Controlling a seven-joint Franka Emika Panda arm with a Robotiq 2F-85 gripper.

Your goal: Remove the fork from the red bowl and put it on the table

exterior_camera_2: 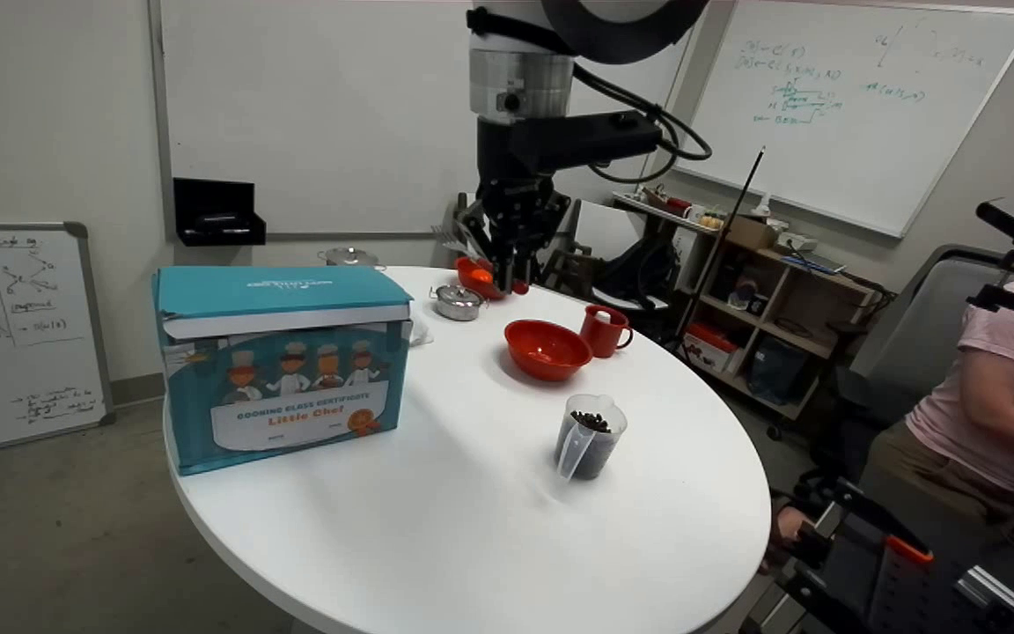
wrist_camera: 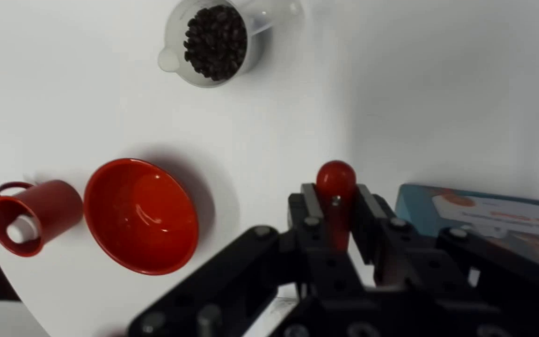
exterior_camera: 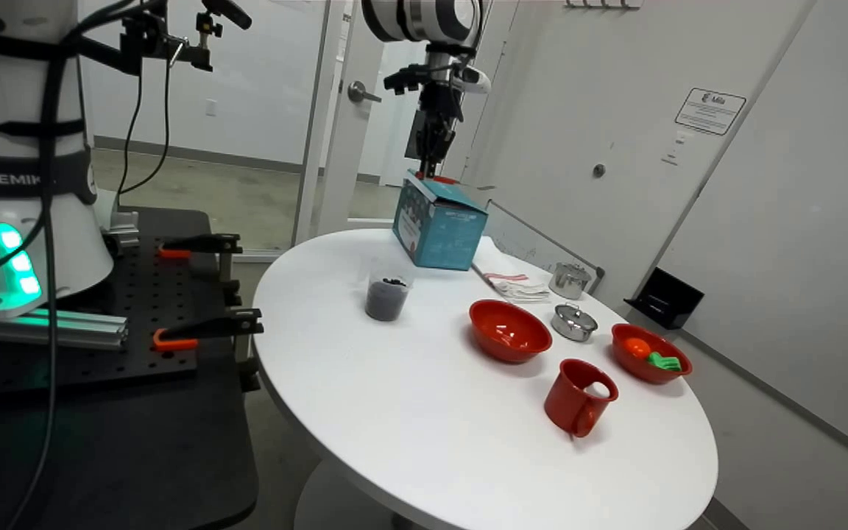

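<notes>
My gripper (wrist_camera: pixel 336 199) is shut on the fork's red handle (wrist_camera: pixel 336 180) and holds it above the table, its rounded end showing between the fingertips. In an exterior view the fork's metal tines (exterior_camera_2: pixel 449 238) stick out beside the gripper (exterior_camera_2: pixel 511 275). In an exterior view the gripper (exterior_camera: pixel 428 171) and the fork's red handle (exterior_camera: pixel 444 179) appear just over the teal box. The glossy red bowl (exterior_camera: pixel 510 331) stands upright with nothing seen in it, also in the wrist view (wrist_camera: pixel 141 215) left of the gripper. The white table (exterior_camera: pixel 409 397) lies below.
The teal box (exterior_camera_2: pixel 287 370) stands tall near the gripper. A clear cup of dark beans (wrist_camera: pixel 215 44), a red mug (exterior_camera: pixel 575 401), a smaller red-orange bowl (exterior_camera: pixel 648 353) with orange and green items, a lidded pot (exterior_camera: pixel 573 322), a metal pot (exterior_camera: pixel 570 280) and cloth (exterior_camera: pixel 520 283) stand around.
</notes>
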